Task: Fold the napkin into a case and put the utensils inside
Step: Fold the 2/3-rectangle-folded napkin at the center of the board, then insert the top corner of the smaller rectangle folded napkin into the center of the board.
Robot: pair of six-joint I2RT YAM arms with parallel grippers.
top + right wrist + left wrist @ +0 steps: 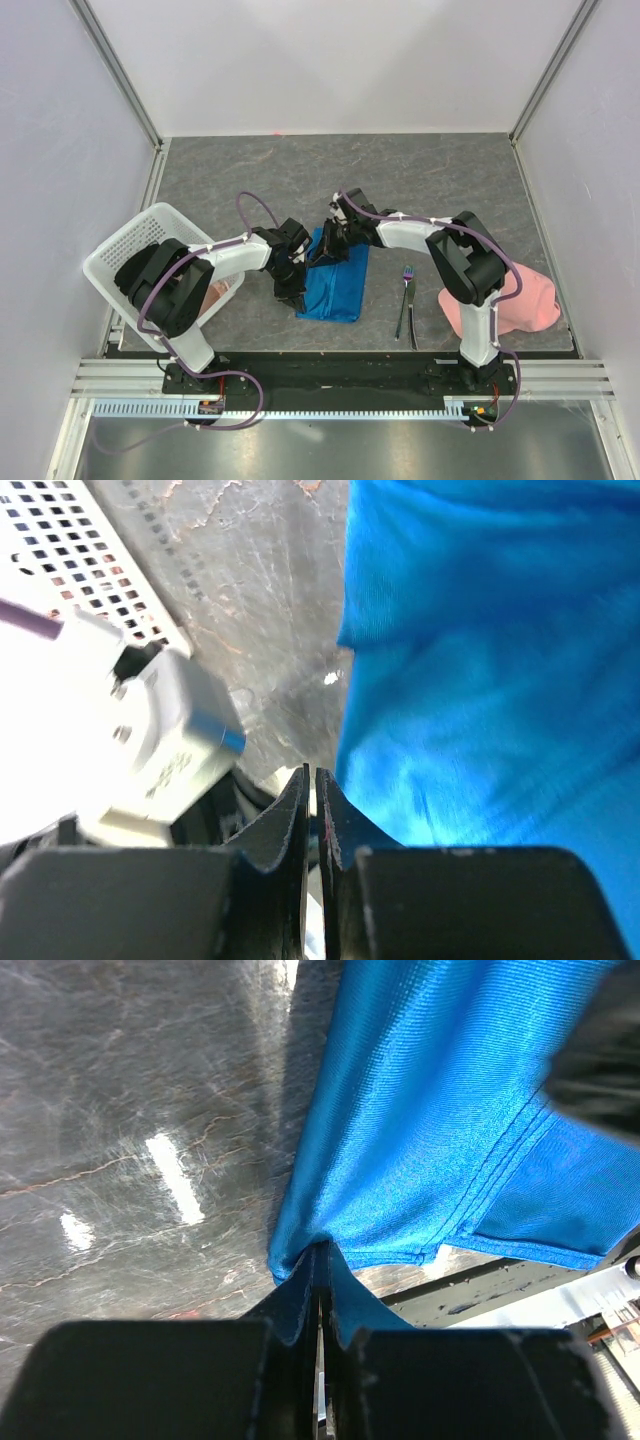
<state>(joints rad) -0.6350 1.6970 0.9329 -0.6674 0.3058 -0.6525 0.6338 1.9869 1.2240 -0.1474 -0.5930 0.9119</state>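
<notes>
The left tool [320, 1265] is pressed together on a near corner of the napkin [430, 1110], its hemmed edge bunched between the jaws. The right tool [312, 780] sits at the middle of the left edge with its jaws drawn to a thin slit; I cannot tell whether cloth lies in it. The napkin is partly folded on the table [450, 190], between the two arms. It looks thin, light and limp, so it should sag and its layers slide; corners and hems seem the surest holds. The utensils [404, 300] lie just right of it, apart. They are likely hard and slick, so best pinched across the handle.
</notes>
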